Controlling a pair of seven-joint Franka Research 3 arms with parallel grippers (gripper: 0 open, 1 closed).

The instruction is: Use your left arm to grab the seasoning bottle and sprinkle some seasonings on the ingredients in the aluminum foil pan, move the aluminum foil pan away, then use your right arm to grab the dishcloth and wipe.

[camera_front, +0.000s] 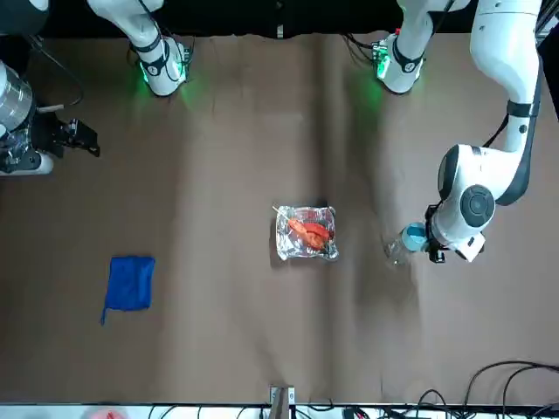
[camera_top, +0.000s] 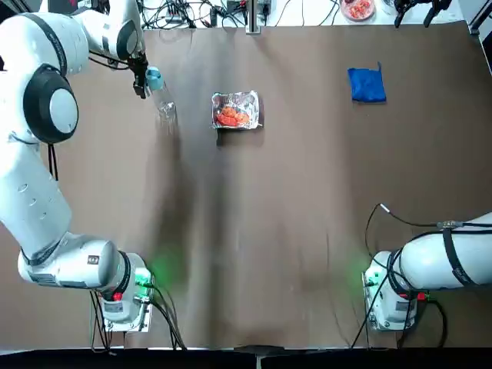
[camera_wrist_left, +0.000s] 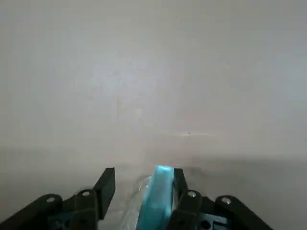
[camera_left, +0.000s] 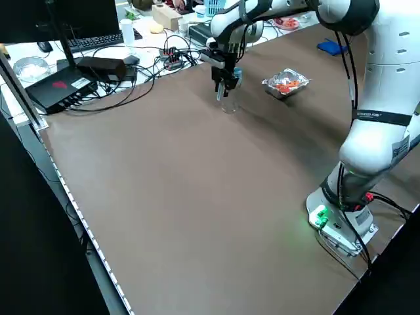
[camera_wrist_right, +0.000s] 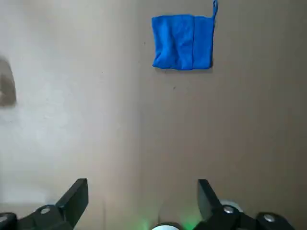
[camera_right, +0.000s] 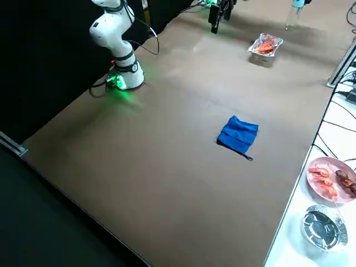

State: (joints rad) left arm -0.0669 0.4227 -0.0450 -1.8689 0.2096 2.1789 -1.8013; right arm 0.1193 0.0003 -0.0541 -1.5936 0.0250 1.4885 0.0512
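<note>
My left gripper [camera_top: 141,81] is at the far left of the table, part open around the light-blue cap of the seasoning bottle [camera_top: 163,101]. The clear bottle [camera_left: 228,100] stands about upright, its base at or just above the table. In the left wrist view the cap [camera_wrist_left: 157,199] sits between the dark fingers. The aluminum foil pan [camera_top: 254,100] with red-orange ingredients [camera_top: 231,117] lies to the bottle's right. The blue dishcloth [camera_top: 367,84] lies at the far right. My right gripper [camera_wrist_right: 142,191] hangs open, high and well away from the cloth [camera_wrist_right: 183,42].
Off the table's far edge are a pink round dish of reddish food [camera_right: 331,177] and a foil bowl [camera_right: 321,227]. A black box [camera_left: 62,88] and cables lie beyond the far edge, toward the left. The arm bases [camera_top: 123,296] stand at the near corners.
</note>
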